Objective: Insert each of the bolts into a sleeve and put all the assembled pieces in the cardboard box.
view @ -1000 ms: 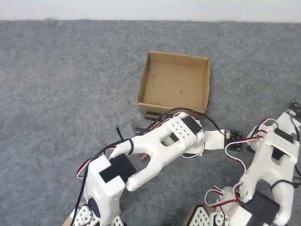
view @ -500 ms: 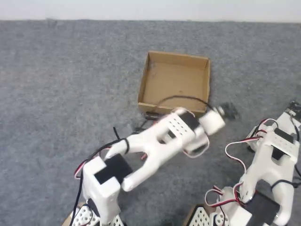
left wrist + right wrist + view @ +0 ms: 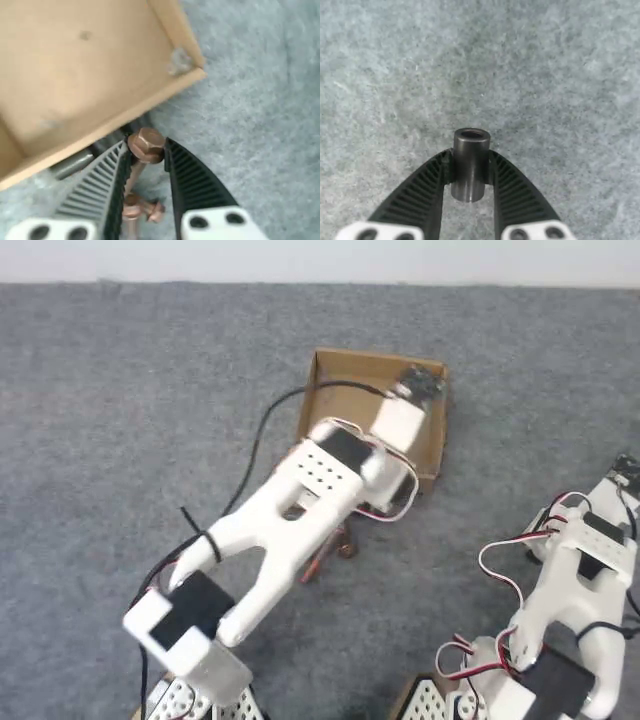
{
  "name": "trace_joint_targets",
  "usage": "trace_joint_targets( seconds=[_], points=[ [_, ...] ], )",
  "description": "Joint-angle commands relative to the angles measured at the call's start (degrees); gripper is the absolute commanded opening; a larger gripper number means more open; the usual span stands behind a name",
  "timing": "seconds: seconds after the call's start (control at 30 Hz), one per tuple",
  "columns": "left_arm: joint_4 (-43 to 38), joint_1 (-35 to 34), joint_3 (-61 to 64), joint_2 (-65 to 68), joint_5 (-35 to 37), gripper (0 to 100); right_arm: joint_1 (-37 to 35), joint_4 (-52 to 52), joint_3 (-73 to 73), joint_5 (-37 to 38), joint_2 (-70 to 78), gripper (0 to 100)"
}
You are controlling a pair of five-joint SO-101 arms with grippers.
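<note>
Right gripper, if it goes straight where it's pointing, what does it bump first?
Most likely the carpet. The right gripper points at bare carpet, and the sleeve it holds sticks out ahead, so the sleeve would probably touch first. Depth is hard to judge.

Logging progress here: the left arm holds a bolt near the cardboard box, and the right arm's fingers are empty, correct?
Not quite. The right gripper is not empty: the right wrist view shows its fingers shut on a dark sleeve. The rest stands: the left gripper holds a copper-coloured bolt near the cardboard box.
</note>
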Motion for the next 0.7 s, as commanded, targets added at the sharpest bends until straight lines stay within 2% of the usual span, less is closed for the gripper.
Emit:
trace_joint_targets(
  seconds=[0.0, 0.47, 0.67],
  points=[
    [0.5, -6.5, -3.1, -6.0, 3.0, 2, -0.5, -1.2, -0.4, -0.5, -3.0, 0.6],
    [-0.6, -31.2, 3.5, -5.8, 12.2, 2, -1.6, -1.2, -0.4, -0.5, -3.0, 0.6],
    [-12.5, -39.9, 14.9, -5.8, 14.9, 2, -1.7, -1.0, -0.3, -0.4, -3.0, 0.6]
  ],
)
